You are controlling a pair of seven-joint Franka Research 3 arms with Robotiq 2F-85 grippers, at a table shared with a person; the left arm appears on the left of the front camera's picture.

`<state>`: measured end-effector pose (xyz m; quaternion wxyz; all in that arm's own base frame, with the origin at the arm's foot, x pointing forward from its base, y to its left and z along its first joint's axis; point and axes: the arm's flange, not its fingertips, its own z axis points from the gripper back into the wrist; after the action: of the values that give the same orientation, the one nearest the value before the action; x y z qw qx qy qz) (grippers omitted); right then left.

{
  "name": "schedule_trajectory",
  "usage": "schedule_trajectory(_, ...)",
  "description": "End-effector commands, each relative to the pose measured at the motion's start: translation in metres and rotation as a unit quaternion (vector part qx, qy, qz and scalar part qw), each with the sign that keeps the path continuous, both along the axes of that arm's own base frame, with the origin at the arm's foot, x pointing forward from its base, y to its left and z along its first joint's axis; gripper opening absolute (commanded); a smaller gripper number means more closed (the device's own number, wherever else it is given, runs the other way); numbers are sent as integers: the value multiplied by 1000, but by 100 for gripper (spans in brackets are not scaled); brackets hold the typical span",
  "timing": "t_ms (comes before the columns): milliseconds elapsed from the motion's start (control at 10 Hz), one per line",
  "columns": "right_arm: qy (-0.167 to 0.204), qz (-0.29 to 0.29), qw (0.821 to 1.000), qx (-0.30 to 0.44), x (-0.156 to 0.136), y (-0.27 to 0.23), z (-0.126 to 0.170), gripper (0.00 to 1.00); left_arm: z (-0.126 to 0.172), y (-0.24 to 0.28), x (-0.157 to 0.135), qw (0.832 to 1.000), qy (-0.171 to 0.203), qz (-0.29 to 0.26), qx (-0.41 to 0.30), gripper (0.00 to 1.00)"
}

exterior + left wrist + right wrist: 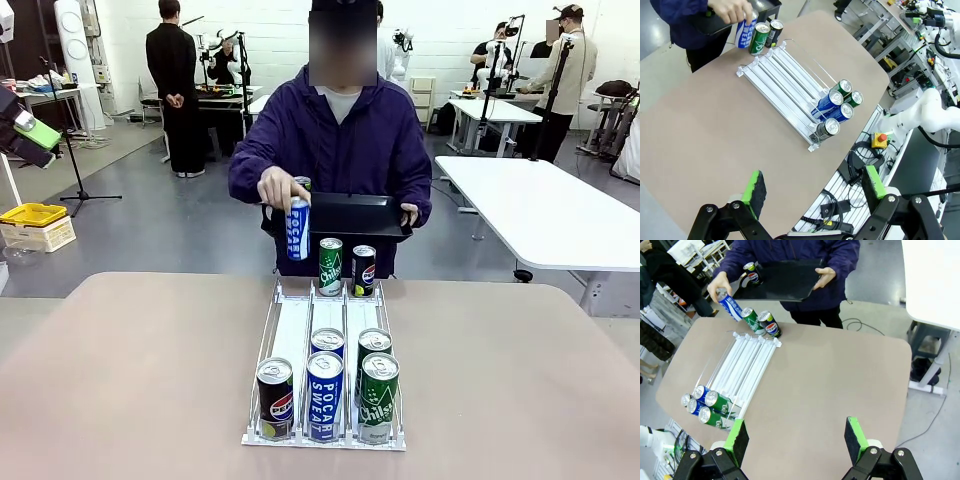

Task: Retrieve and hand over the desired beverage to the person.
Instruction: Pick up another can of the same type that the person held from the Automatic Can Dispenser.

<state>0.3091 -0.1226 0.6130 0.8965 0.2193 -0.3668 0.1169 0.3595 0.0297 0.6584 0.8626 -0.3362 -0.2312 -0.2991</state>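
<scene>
Nearest, by the table's point(130, 380) near edge, three upright cans are lined across the front of the white rack point(290, 330). A Pepsi can point(275, 398) is seen in the left lane, a front Pocari Sweat can point(325, 395) in the middle and a Chilsung can point(379, 398) on the right, all labels readable. Two more cans are queued just behind, in the middle and right lanes.

The rack's long axis is laid from near edge to far edge, so a top-down pick at the near end is judged likely.

At the far edge a held Pocari Sweat can point(298, 230) is gripped by the person's hand point(283, 187) above the left lane, and a black tray point(360, 215) is carried in the other.

Which drink is wanted cannot be told.

The left hand point(814, 187) is seen spread wide with nothing between its pads, high and well apart from the rack. The right hand point(796, 439) is likewise spread and empty. The Pepsi lane is judged nearer the left, the Chilsung lane nearer the right.
</scene>
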Motion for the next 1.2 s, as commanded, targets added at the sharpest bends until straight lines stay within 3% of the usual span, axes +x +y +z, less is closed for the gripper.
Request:
schedule_trajectory(0, -3, 10, 1000, 10, 2, 0, -1, 100, 1, 1, 1, 1000, -6, -7, -9, 100)
schedule_trajectory(1100, -3, 10, 1000, 10, 2, 0, -1, 100, 0, 0, 0, 1000, 0, 0, 0, 100)
